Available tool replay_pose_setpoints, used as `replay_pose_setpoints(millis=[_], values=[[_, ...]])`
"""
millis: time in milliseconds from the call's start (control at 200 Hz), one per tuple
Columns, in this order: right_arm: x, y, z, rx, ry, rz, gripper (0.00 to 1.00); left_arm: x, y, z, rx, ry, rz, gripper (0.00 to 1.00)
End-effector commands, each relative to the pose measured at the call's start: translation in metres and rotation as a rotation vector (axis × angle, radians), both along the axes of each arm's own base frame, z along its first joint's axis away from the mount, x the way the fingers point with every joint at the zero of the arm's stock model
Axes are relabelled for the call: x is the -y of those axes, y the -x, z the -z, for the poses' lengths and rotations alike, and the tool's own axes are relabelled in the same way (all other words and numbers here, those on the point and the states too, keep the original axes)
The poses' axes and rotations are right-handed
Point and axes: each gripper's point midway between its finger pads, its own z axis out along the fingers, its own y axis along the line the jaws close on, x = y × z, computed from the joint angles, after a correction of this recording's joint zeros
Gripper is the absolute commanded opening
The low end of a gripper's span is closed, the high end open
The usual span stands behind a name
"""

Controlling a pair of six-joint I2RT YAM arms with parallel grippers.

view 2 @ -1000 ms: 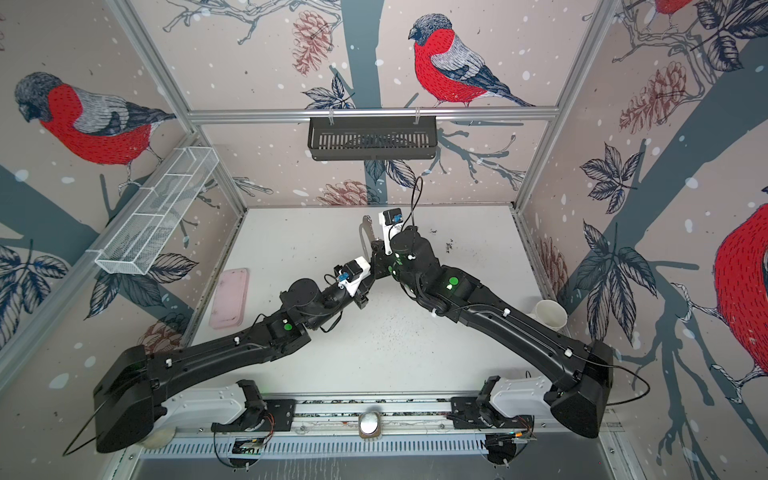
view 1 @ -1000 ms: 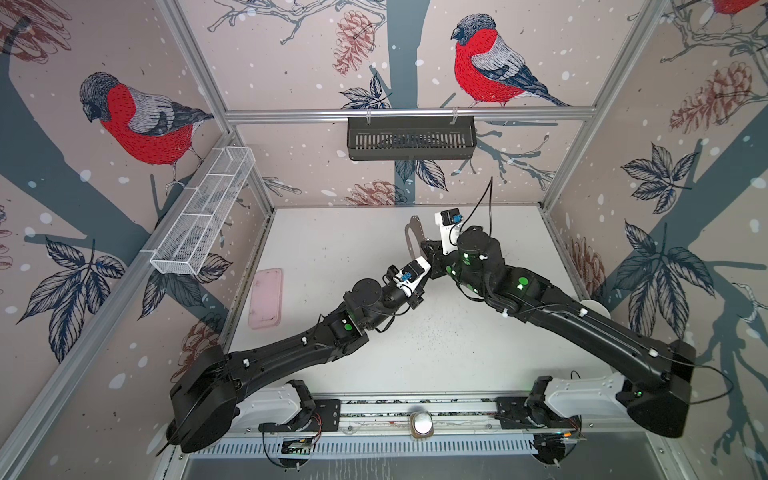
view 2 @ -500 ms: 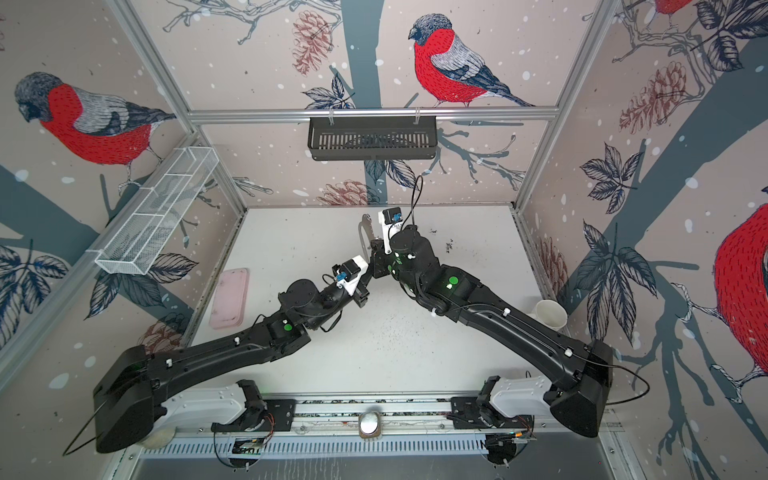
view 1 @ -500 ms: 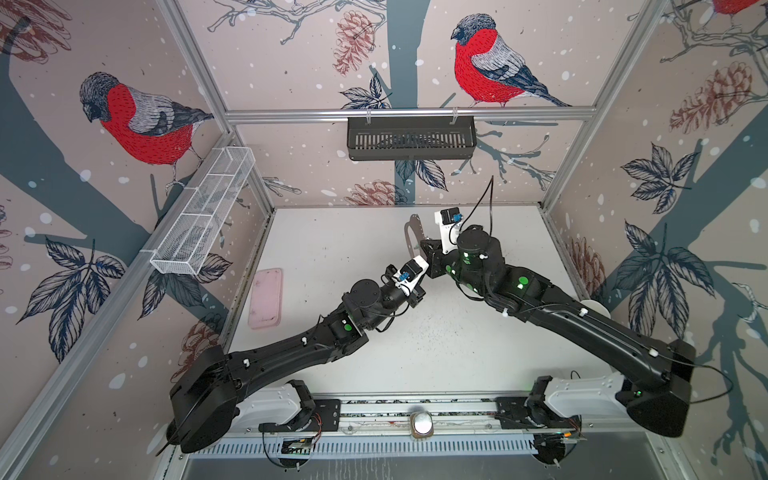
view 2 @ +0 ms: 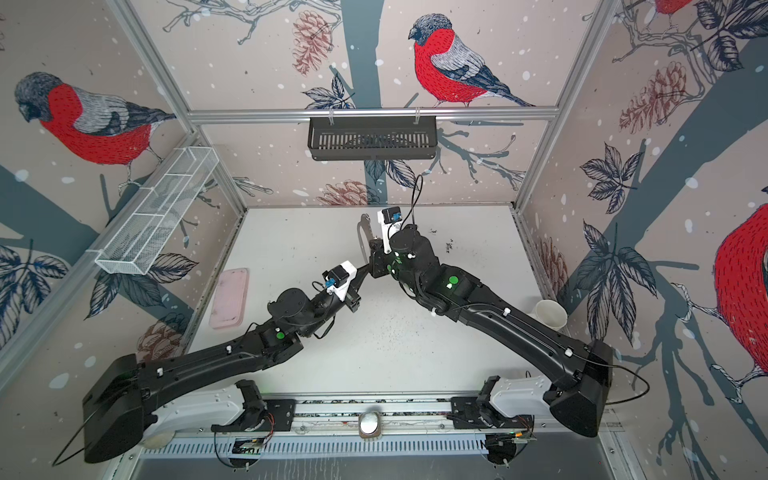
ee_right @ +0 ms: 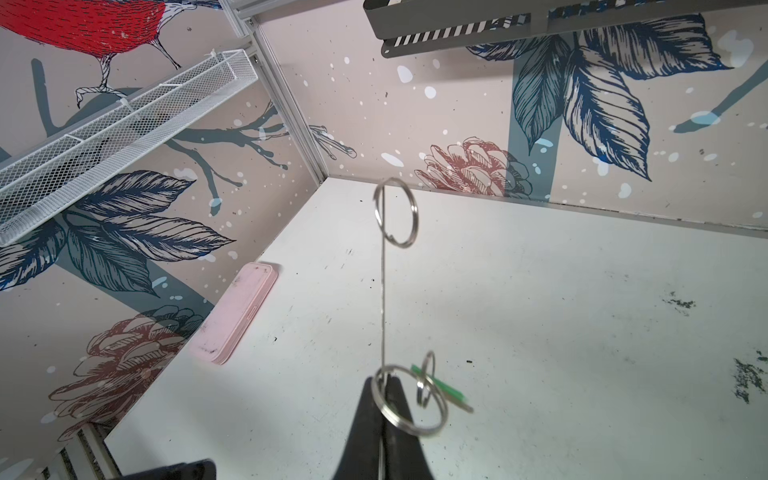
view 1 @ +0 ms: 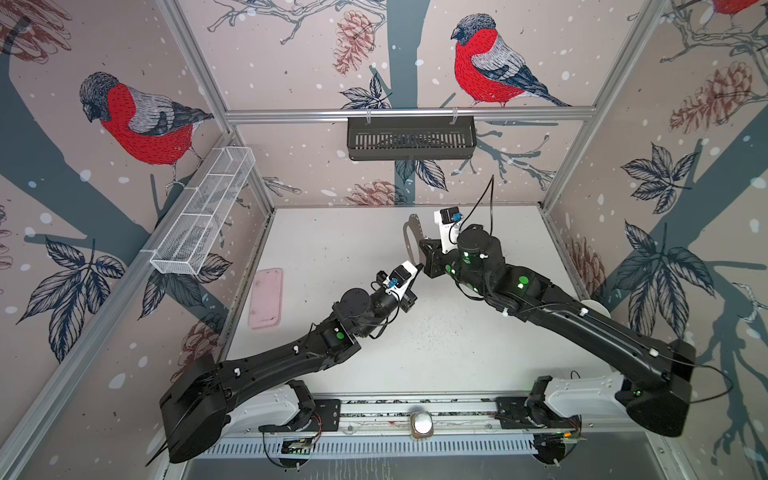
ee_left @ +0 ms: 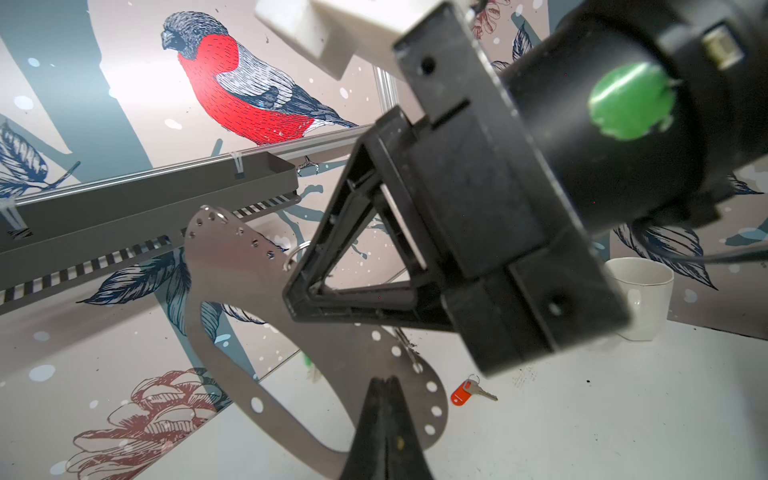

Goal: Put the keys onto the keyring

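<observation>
Standing edgewise between right fingers (ee_right: 365, 424): keyring (ee_left: 232, 270)

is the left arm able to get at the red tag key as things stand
Probably not right now: the left gripper is shut, close to the keyring held by the right gripper; the red-tagged key lies beyond on the table.

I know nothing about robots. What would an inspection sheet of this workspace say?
Surface: white table, dark scuffs.
Job's things: keyring held up on edge; red-tagged key lying on the table; green-tagged key by the keyring's rings, attachment unclear.
Clutter: pink case, white cup.
Grippers: right gripper shut on the keyring; left gripper shut, close to it.
Cables: black cable looping above the right wrist.
Surroundings: bird-print walls, black slatted basket, white mesh tray.
</observation>
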Motion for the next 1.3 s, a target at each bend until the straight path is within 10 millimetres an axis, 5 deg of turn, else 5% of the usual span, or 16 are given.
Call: replay_pose_setpoints(millis=[0, 160, 425, 1146, 1296], values=[[-0.001, -0.001, -0.010, 0.021, -0.028, 0.003, 0.00, -0.005, 0.004, -0.016, 0.030, 0.060, 0.000, 0.07], [-0.003, -0.001, -0.010, 0.019, -0.034, 0.001, 0.00, 0.002, 0.009, -0.016, 0.025, 0.049, 0.047, 0.23], [-0.006, -0.001, -0.009, 0.018, -0.045, -0.005, 0.00, 0.013, 0.008, -0.016, -0.003, 0.070, 0.088, 0.30], [-0.006, 0.005, -0.015, 0.046, -0.100, -0.013, 0.00, 0.017, -0.012, -0.007, -0.067, 0.111, -0.037, 0.30], [-0.007, 0.007, -0.016, 0.047, -0.097, -0.015, 0.00, 0.018, -0.019, -0.005, -0.066, 0.101, -0.106, 0.19]])
